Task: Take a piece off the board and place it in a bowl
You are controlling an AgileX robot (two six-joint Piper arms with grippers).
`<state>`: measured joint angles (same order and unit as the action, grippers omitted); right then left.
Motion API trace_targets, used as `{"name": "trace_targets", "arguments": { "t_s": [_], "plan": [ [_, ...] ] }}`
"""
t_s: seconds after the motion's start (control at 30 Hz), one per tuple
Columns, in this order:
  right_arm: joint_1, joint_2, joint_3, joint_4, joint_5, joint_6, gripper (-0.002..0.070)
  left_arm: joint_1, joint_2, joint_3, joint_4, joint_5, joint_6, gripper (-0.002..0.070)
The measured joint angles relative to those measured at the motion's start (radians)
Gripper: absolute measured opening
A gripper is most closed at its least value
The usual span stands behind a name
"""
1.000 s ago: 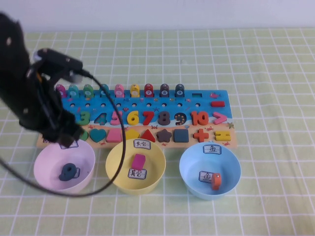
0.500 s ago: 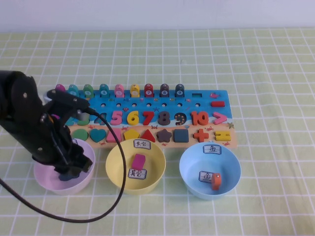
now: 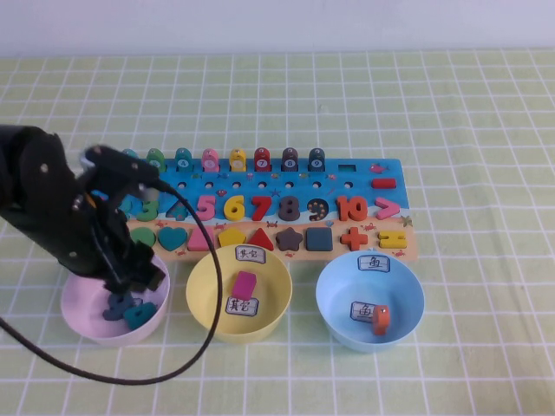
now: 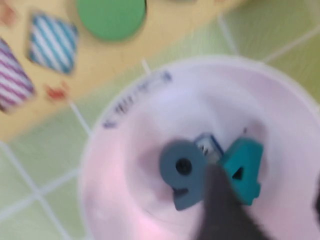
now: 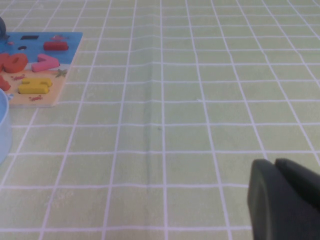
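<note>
Change: teal 4 (image 3: 139, 313) now lies in the pink bowl (image 3: 80, 319), lower left, beside the blue 9 (image 3: 115, 305); a second ago only the 9.
Left hand (image 3: 139, 279): above the bowl rim, holding nothing; partly open; whether its opening is changing I cannot tell.
Right hand (image 5: 285, 197): parked over bare surface (image 5: 165, 125), fully shut.
Meaning: drop looks done.

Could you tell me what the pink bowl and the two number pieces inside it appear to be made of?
The pink bowl looks like smooth moulded plastic with a soft sheen. The blue 9 and teal 4 look like painted wood: flat, thick-cut, matte. The left claw hovers above them.
</note>
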<state>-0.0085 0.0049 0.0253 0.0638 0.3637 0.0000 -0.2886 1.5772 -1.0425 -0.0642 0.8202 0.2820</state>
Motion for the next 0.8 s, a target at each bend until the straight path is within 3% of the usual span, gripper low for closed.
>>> {"name": "trace_targets", "arguments": {
  "t_s": [0.13, 0.23, 0.57, 0.8],
  "plan": [
    [0.000, 0.000, 0.000, 0.000, 0.000, 0.000, -0.0017, 0.000, -0.128, 0.001, 0.000, -0.041, 0.020, 0.0095],
    [0.000, 0.000, 0.000, 0.000, 0.000, 0.000, -0.0017, 0.000, -0.258, 0.005, -0.015, -0.053, 0.025, 0.0028],
    [0.000, 0.000, 0.000, 0.000, 0.000, 0.000, -0.0017, 0.000, -0.793, 0.290, -0.050, -0.172, 0.034, 0.0000],
    [0.000, 0.000, 0.000, 0.000, 0.000, 0.000, -0.0017, 0.000, -1.093, 0.491, -0.051, -0.160, 0.028, 0.0000]
  ]
}}
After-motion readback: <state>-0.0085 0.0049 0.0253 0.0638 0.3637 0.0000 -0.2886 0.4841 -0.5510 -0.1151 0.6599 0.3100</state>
